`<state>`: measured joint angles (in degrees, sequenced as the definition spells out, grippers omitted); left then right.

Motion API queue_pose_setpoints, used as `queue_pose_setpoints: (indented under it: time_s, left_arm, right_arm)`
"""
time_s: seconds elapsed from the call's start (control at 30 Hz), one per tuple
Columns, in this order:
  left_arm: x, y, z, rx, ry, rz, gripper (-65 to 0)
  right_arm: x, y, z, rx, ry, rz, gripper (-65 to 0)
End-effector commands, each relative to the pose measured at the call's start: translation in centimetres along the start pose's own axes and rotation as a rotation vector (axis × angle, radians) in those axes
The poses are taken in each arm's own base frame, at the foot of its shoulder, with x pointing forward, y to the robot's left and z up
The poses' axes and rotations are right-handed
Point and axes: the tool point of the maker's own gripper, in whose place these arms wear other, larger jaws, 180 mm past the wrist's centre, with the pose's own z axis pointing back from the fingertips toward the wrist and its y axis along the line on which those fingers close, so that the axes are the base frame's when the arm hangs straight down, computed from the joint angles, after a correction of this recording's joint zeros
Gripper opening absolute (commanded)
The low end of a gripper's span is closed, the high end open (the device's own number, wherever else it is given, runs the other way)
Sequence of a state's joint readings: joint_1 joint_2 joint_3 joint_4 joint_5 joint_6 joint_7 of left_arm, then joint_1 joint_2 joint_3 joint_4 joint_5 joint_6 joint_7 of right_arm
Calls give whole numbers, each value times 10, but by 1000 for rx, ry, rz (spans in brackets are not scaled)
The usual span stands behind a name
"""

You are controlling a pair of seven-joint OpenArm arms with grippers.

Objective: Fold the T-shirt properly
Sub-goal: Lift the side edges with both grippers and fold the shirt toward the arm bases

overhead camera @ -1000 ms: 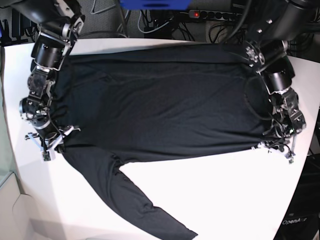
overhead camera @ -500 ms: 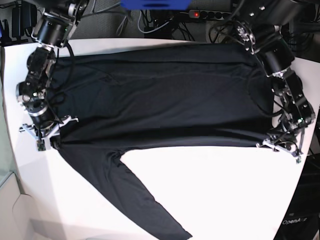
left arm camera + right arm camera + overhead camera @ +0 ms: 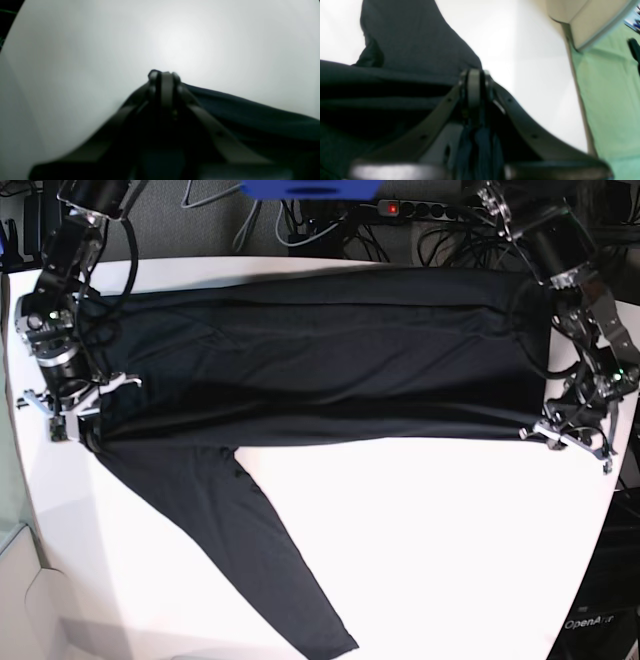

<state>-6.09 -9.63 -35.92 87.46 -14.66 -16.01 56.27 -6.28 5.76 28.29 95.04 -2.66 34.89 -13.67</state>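
The black T-shirt (image 3: 330,360) lies spread across the white table (image 3: 430,550), its body stretched between both arms and one long sleeve (image 3: 240,550) trailing toward the near edge. My right gripper (image 3: 75,428) at the left side is shut on the shirt's shoulder corner; dark fabric (image 3: 475,145) sits pinched between its closed fingers. My left gripper (image 3: 560,438) at the right side is shut on the hem corner, with the cloth (image 3: 250,112) running off from its closed fingertips (image 3: 165,75).
Cables and a power strip (image 3: 420,210) run along the table's far edge. A green surface (image 3: 610,100) and a beige box (image 3: 585,20) lie beyond the table's left side. White tabletop shows in front of the shirt's lower edge.
Both grippers have pulled outward and toward the far side, dragging the shirt's near edge with them. The body is narrower and tauter, and the sleeve has slid along.
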Motion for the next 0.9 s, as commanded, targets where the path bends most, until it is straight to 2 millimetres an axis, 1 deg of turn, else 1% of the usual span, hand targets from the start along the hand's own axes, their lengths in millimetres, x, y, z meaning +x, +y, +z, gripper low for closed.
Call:
queue_pose_setpoints:
  time_s: [0.0, 0.07, 0.17, 0.23, 0.4, 0.5, 0.57, 0.63, 0.77, 0.87]
  left_arm:
    - [18, 2, 7, 0, -54, -6, -650]
    - [8, 2, 11, -8, -39, -5, -650]
    - [-6, 2, 20, -19, -27, -9, -650]
    - [-14, 2, 24, -23, -18, -10, -650]
    - [-34, 6, 30, -21, 18, -16, -650]
    - [-45, 6, 32, -32, 38, -5, -650]
    - [-46, 10, 35, -39, 42, -6, -650]
    - [-47, 10, 36, -58, 41, 6, -650]
    - [-50, 16, 43, -80, 51, 13, -650]
    - [-53, 23, 46, -80, 60, 21, -650]
  right_arm:
    - [14, -8, 4, -14, -53, 2, -650]
    - [7, -12, 9, -25, -40, -8, -650]
    - [-4, -6, 17, 20, -15, 0, -650]
    - [-10, -8, 21, 9, -9, -25, -650]
    - [-20, -25, 32, -65, 3, -70, -650]
    - [-30, -28, 40, -96, 20, -104, -650]
    - [-32, -36, 45, -126, 22, -114, -650]
    - [-35, -38, 48, -145, 24, -130, -650]
    - [-43, -54, 60, -200, 38, -146, -650]
    - [-54, -54, 67, -213, 64, -160, -650]
